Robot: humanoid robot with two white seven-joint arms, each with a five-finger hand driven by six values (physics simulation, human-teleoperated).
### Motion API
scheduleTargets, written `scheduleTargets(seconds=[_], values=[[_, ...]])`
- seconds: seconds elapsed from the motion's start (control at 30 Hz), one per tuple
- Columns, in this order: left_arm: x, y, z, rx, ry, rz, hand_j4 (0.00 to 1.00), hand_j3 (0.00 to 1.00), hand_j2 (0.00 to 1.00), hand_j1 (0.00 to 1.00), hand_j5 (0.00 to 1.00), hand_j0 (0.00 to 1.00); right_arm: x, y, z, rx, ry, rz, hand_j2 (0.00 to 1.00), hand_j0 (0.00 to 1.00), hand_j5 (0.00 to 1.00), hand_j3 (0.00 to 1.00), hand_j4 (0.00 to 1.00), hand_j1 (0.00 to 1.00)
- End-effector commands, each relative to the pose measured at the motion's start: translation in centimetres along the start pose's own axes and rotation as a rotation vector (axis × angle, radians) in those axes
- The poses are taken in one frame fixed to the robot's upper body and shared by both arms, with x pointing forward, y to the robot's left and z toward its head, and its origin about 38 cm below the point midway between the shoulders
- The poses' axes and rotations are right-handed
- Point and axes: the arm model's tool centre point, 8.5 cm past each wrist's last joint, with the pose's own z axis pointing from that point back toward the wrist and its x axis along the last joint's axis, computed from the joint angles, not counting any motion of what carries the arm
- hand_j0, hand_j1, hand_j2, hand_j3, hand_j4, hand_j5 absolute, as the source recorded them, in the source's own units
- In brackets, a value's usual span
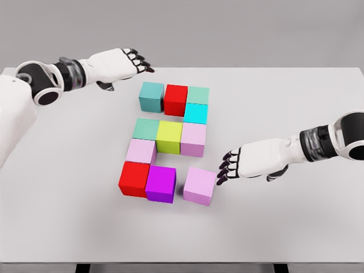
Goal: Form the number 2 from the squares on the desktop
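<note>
We're looking at a 2 that's pretty much there. The top row is sitting together: teal cube point(151, 96), red cube point(176, 99), and a pale green cube point(198, 94), with a cyan cube point(196, 113) tucked under the right end. The middle row is reading green cube point(147, 128), yellow cube point(169, 136), pink cube point(193, 139), then a second pink cube point(141, 151) is dropping down the left side. Along the bottom we're seeing another red cube point(134, 178) touching the purple cube point(161, 183).

What's left, as far as we can judge: the last pink cube point(199, 185) is standing apart from the purple one with a visible gap and sitting slightly turned, so the bottom bar isn't closed up yet.

The right hand point(236, 166) is hovering just beside that stray cube on its right, fingers loosely spread and pointing at it, holding nothing. We're guessing it's lining up for a sideways nudge. The left hand point(126, 61) is hanging out over the table's point(296, 102) far left, near the teal cube, fingers relaxed and empty too.
</note>
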Motion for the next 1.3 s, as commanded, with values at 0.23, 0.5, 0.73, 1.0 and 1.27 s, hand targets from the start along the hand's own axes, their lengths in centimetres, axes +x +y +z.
scheduleTargets(seconds=[0.23,0.5,0.73,1.0,1.27], values=[[-2.2,-3.7,0.8,-0.09,0.059,0.08,1.0,1.0,1.0,1.0,1.0,1.0,0.3,-0.6,-0.8,0.002,-0.022,0.011,0.99,0.99,0.99,0.99,0.99,0.99],[-2.1,-4.9,0.7,-0.127,0.06,0.084,1.0,1.0,1.0,1.0,1.0,1.0,0.5,-1.2,-1.6,-0.003,-0.041,0.022,0.99,0.99,0.99,0.99,0.99,0.99],[-1.1,-5.4,0.3,-0.14,0.038,0.079,1.0,1.0,1.0,1.0,1.0,1.0,0.5,-1.0,-1.5,-0.002,-0.038,0.018,0.99,0.99,0.99,0.99,0.99,0.99],[-0.7,-5.4,0.0,-0.138,0.027,0.079,1.0,1.0,1.0,1.0,1.0,1.0,2.3,0.1,-1.0,-0.002,-0.071,0.003,0.99,0.99,0.99,0.99,0.99,0.99],[-0.2,-5.0,-0.3,-0.129,0.012,0.066,1.0,1.0,1.0,1.0,1.0,1.0,2.8,0.0,-1.6,-0.015,-0.095,-0.007,0.99,0.99,0.99,0.99,0.99,0.99]])
